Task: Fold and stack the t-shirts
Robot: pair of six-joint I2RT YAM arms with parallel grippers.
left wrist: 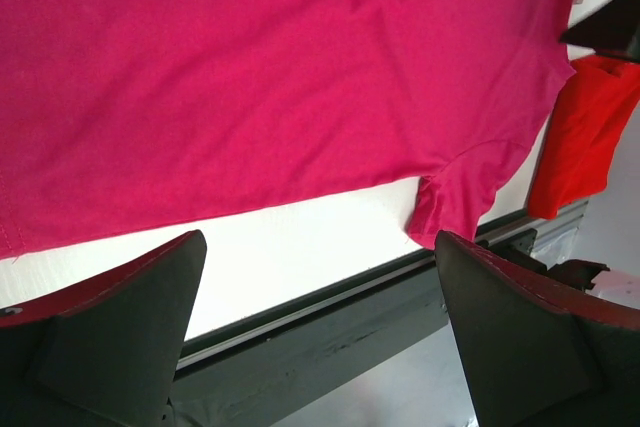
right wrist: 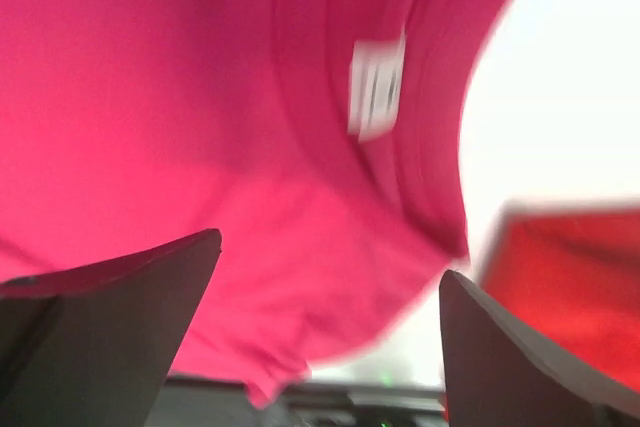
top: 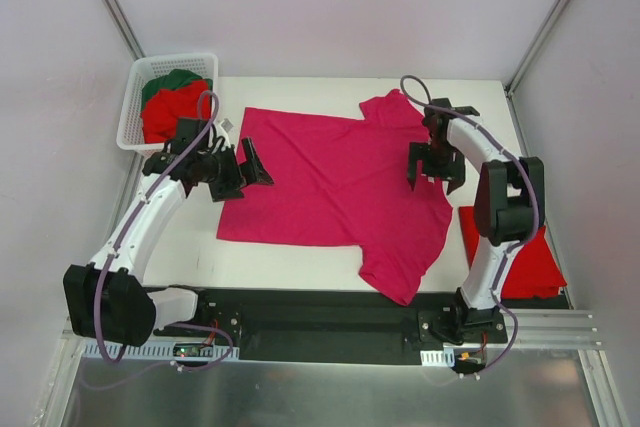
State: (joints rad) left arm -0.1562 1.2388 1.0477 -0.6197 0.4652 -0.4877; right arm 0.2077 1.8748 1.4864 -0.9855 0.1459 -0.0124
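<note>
Starting fold on pink shirt (top: 330,182), flat mid-surface. Left hand (top: 258,165) at hem, right hand (top: 436,177) over collar, both spread wide, empty. Next, probably: drop, pinch edges, fold across.

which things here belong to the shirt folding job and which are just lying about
Part of the job: magenta-pink cloth t-shirt spread on the white table; bright red folded t-shirt at the table's right edge; crumpled red shirt and dark green shirt in the white plastic lattice basket.
Just lying about: the basket itself; black rail along the near edge.
</note>
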